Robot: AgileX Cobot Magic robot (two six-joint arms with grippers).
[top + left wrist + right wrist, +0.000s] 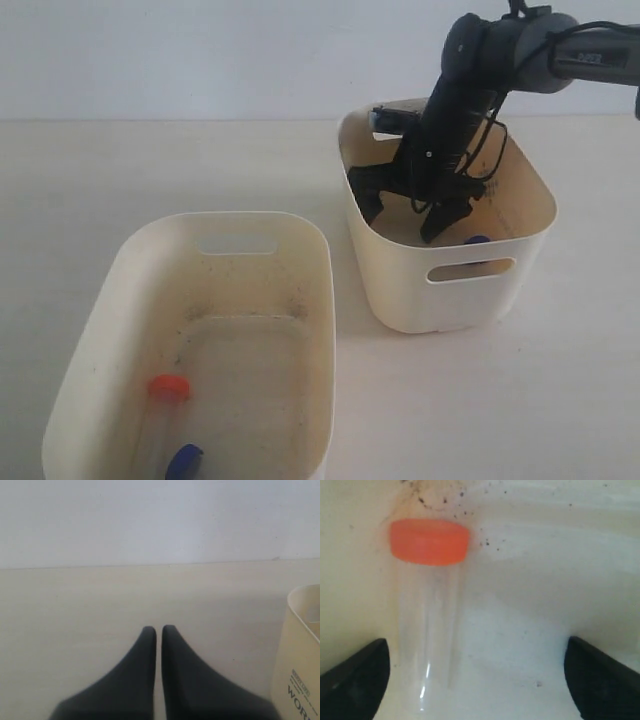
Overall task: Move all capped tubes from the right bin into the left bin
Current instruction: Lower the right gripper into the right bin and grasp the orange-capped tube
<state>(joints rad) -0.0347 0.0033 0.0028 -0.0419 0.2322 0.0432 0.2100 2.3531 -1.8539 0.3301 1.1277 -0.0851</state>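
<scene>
My right gripper (405,222) reaches down inside the right bin (400,285), jaws wide open. In the right wrist view an orange-capped tube (427,615) lies on the bin floor between the open fingers of the right gripper (479,680), close to one finger and untouched. A dark blue cap (477,241) shows by the bin's near wall. The left bin (120,290) holds an orange-capped tube (168,388) and a blue-capped tube (185,460). My left gripper (159,630) is shut on nothing above the bare table and is out of the exterior view.
The two bins stand side by side on a pale table with a narrow gap between them. The right arm (520,50) comes in from the upper right. A cream bin wall with a printed label (300,680) edges the left wrist view.
</scene>
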